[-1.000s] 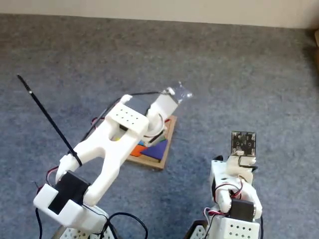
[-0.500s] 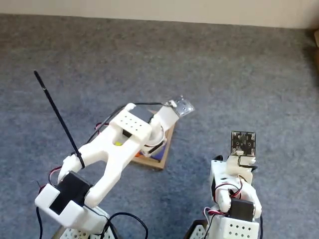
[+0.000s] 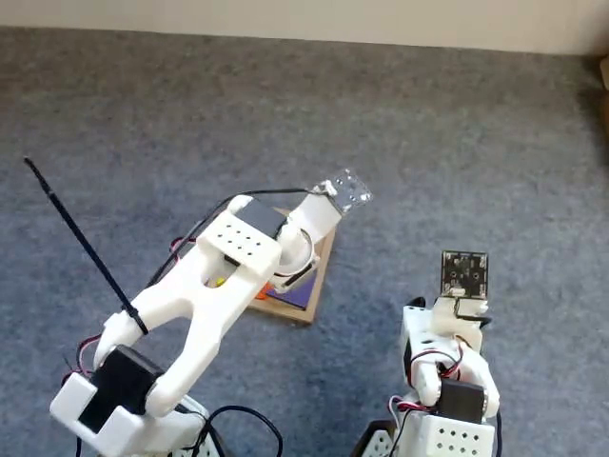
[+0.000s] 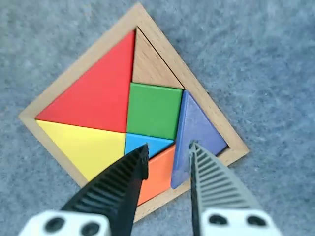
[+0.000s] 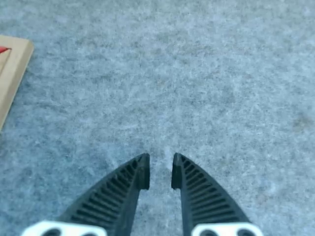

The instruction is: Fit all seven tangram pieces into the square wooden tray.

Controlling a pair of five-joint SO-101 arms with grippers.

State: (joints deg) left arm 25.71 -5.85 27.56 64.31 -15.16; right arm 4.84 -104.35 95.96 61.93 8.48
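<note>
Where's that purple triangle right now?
In the left wrist view, the purple triangle lies in the wooden tray, beside the green square and the orange piece, by the left gripper.

we noted the tray was pale bare wood, matt, grain showing. pieces looked smooth, painted, low sheen. carpet was grey fuzzy cloth. left gripper was ribbed black plastic.

Left arm: stretched forward and inward from its base, wrist turned downward.
Left gripper: pointing straight down, a clear gap between the two tips.
Right arm: folded close over its base.
Right gripper: held low and angled forward, tips narrowly parted.
</note>
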